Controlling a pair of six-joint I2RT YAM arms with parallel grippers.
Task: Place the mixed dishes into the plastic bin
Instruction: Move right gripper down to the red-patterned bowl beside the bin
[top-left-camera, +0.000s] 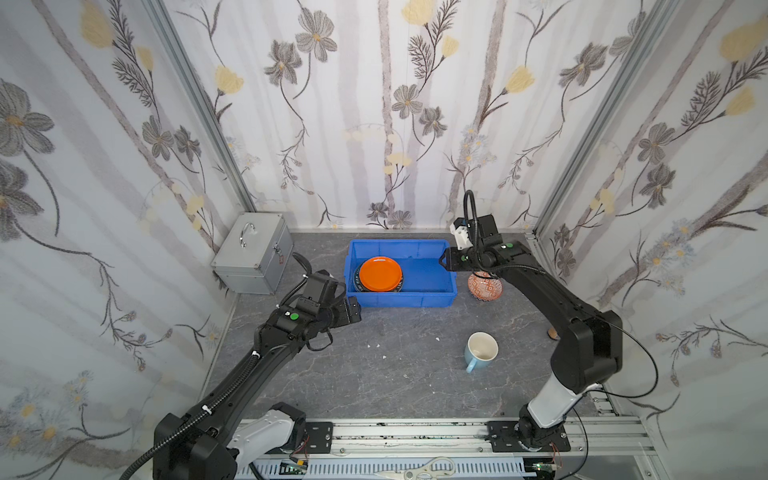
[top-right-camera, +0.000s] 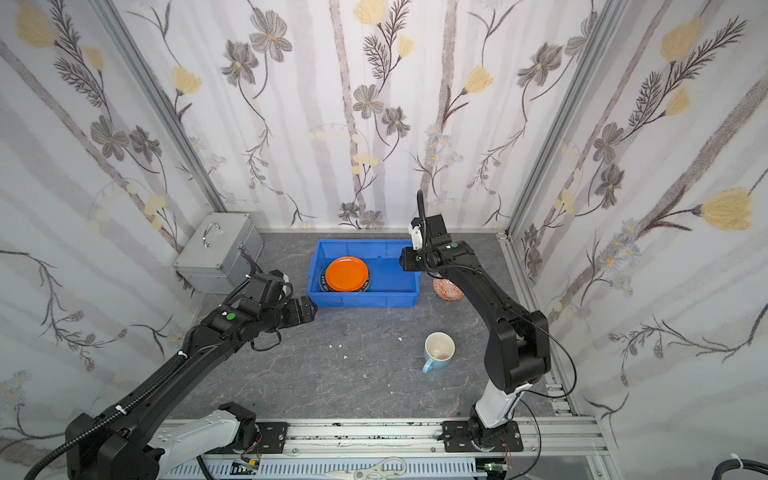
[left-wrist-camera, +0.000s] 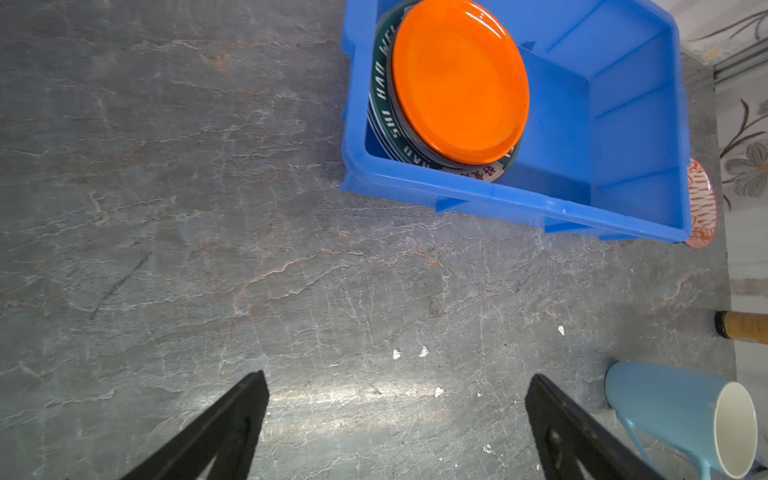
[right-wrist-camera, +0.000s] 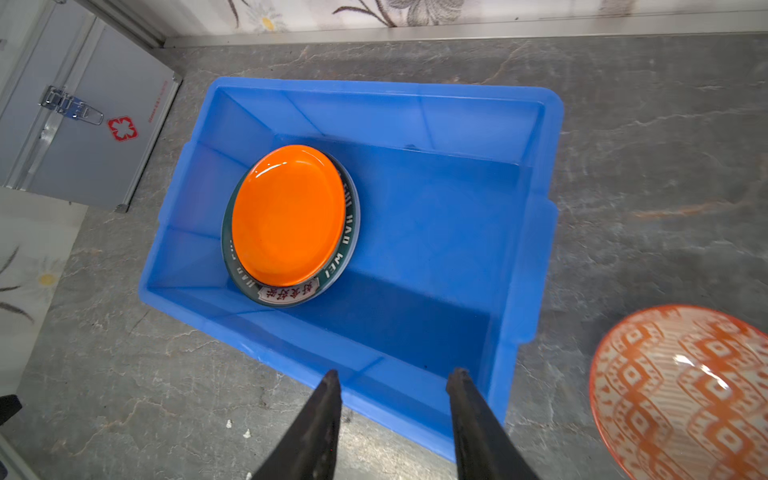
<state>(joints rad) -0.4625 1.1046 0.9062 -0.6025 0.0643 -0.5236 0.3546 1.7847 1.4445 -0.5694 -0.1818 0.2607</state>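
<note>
Bowl sits beside the bin. Left pincer and right pincer gape empty; pinch the bowl's rim squarely.

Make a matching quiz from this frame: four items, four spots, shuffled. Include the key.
Items
1. orange plate
2. pale blue mug
3. orange-patterned bowl
4. silver case

Places
A. on the table, just off the right end of the blue bin in both top views
B. back left corner of the table
C. inside the bin, on top of the lettered plate
D. standing alone on the table, nearer the camera than the bin, to the right

Pairs: 1-C, 2-D, 3-A, 4-B
</note>
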